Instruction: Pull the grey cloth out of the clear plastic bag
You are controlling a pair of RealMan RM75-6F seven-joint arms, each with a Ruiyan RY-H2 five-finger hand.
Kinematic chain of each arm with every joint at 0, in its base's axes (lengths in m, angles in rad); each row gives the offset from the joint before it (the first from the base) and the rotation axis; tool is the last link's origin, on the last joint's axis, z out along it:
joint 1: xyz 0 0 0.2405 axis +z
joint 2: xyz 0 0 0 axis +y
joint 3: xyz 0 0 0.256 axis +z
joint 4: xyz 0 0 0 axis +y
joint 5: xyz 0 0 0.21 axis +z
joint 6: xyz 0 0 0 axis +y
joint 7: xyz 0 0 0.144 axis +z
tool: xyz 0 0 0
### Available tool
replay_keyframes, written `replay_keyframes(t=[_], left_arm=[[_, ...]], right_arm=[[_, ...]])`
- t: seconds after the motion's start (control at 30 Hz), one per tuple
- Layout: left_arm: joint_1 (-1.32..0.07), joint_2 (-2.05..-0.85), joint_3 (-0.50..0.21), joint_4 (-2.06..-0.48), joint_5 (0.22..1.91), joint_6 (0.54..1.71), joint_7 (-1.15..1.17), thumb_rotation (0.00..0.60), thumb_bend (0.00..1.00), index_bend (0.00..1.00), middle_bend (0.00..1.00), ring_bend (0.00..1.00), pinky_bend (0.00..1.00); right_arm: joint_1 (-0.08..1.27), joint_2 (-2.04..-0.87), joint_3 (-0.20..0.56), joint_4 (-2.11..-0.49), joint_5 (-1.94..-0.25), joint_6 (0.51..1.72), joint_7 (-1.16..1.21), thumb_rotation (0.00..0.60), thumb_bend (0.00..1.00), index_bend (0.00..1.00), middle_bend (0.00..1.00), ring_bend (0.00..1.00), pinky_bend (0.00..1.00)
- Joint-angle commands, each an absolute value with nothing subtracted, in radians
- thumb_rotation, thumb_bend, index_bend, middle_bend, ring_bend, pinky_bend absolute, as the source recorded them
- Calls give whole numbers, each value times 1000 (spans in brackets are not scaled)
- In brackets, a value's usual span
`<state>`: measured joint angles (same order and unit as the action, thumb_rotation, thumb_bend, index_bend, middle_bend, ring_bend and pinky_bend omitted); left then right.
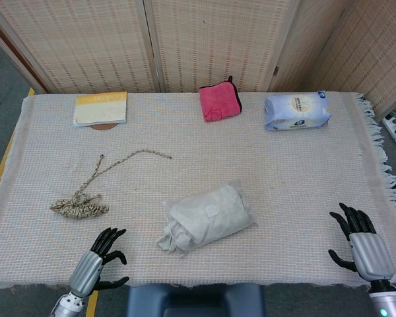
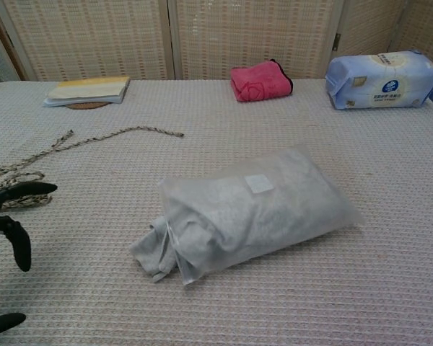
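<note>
Black-fingered left hand (image 1: 96, 263) spread, right hand (image 1: 363, 247) spread

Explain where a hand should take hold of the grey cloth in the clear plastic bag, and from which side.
Grip the bunched end of the grey cloth that spills from the open mouth of the clear plastic bag, at the near-left end. Come from the robot's left: that end alone is uncovered and points toward the open left hand, whose fingers are nearest.
</note>
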<state>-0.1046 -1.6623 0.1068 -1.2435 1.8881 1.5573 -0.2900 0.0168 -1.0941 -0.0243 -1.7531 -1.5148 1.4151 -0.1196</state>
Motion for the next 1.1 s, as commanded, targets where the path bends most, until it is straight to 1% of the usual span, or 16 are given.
replay_keyframes(t=[0.03, 0.07, 0.13, 0.2, 0.4, 0.5, 0.67, 0.9, 0.97, 1.03, 1.1], left_arm=[[-128, -1708, 86, -1197, 1864, 1534, -269, 600, 177, 563, 116, 0, 48], [-132, -1718, 83, -1185, 1859, 1529, -263, 600, 192, 562, 116, 0, 45], [-144, -1742, 78, -1157, 1852, 1518, -250, 600, 254, 555, 112, 0, 29], [-151, -1761, 76, -1143, 1841, 1503, -236, 600, 271, 542, 104, 0, 13], [-162, -1822, 81, -1149, 1824, 1479, -160, 600, 287, 534, 93, 0, 0], [-165, -1861, 87, -1141, 1823, 1474, -127, 600, 279, 533, 92, 0, 0], [-179, -1934, 78, -1103, 1811, 1467, -105, 600, 264, 535, 93, 0, 0], [-200, -1994, 65, -1049, 1777, 1438, -88, 599, 255, 537, 93, 0, 0], [-208, -2005, 64, -1036, 1770, 1432, -94, 582, 258, 537, 93, 0, 0], [-215, -2013, 63, -1022, 1765, 1425, -99, 545, 262, 538, 93, 0, 0], [-222, -2026, 59, -1005, 1757, 1420, -102, 523, 270, 542, 93, 0, 0]], right_arm=[[19, -1099, -19, -1751, -1504, 1412, -128, 600, 205, 128, 0, 0, 0], [20, -1100, -18, -1751, -1501, 1410, -131, 600, 205, 128, 0, 0, 0], [22, -1104, -15, -1751, -1495, 1408, -137, 600, 205, 128, 0, 0, 0], [23, -1108, -14, -1749, -1493, 1409, -143, 600, 204, 128, 0, 0, 0], [26, -1116, -11, -1747, -1486, 1406, -155, 600, 205, 128, 0, 0, 0], [27, -1117, -11, -1747, -1484, 1403, -157, 600, 204, 128, 0, 0, 0], [26, -1111, -11, -1748, -1483, 1406, -146, 600, 204, 128, 0, 0, 0], [27, -1106, -9, -1749, -1481, 1408, -137, 600, 204, 128, 0, 0, 0], [27, -1107, -8, -1749, -1479, 1408, -136, 600, 205, 128, 0, 0, 0], [28, -1106, -7, -1749, -1476, 1407, -137, 600, 206, 128, 0, 0, 0], [28, -1106, -6, -1750, -1474, 1409, -137, 600, 205, 128, 0, 0, 0]])
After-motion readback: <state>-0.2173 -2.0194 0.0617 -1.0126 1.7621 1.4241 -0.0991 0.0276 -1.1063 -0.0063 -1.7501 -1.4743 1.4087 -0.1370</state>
